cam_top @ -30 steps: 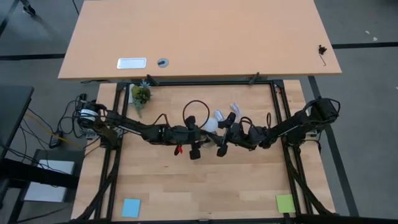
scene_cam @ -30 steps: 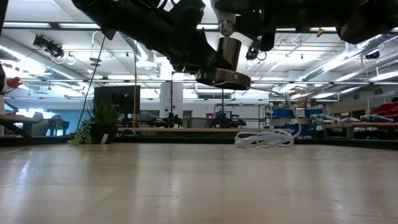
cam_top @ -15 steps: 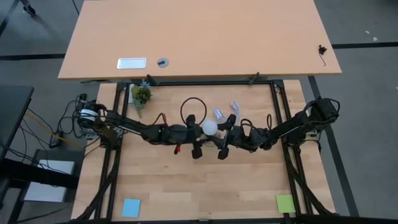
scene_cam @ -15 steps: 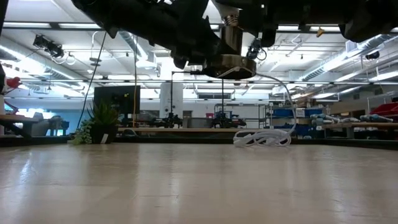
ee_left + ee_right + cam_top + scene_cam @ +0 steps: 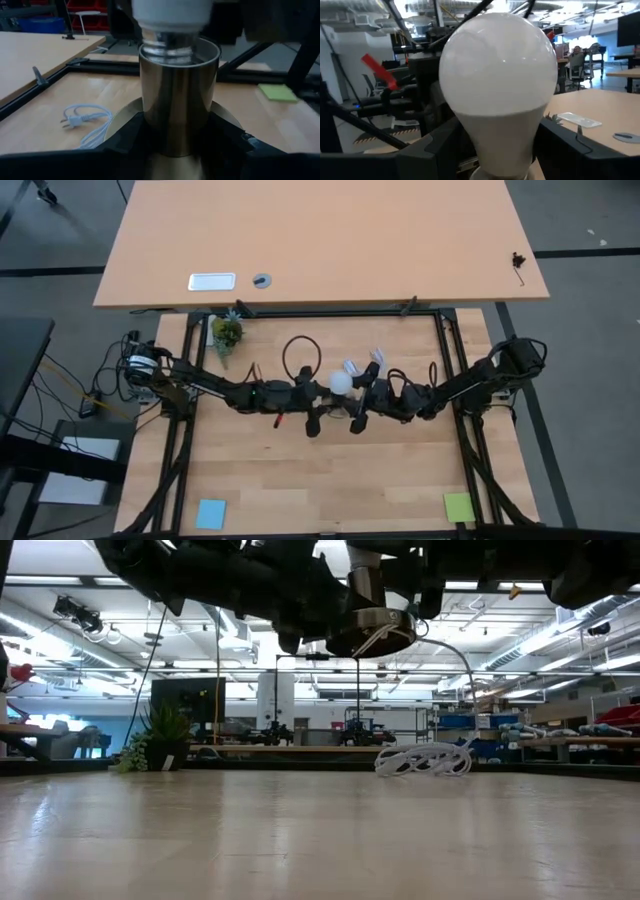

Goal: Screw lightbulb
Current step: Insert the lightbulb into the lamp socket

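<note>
While the lightbulb (image 5: 498, 95) sits between the right gripper's (image 5: 357, 402) two fingers, which are closed on its narrow neck, its screw end goes down into the shiny metal socket (image 5: 178, 95), high above the middle of the table (image 5: 330, 470). The left gripper (image 5: 312, 406) holds that socket, fingers hugging its sides. A white cable (image 5: 424, 759) lies behind, and the dark arms hide most of the bulb from the low view.

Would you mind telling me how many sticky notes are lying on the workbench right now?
2. A blue sticky note lies at the near left corner of the workbench, and a green sticky note at the near right corner. The arms might hide others.
</note>
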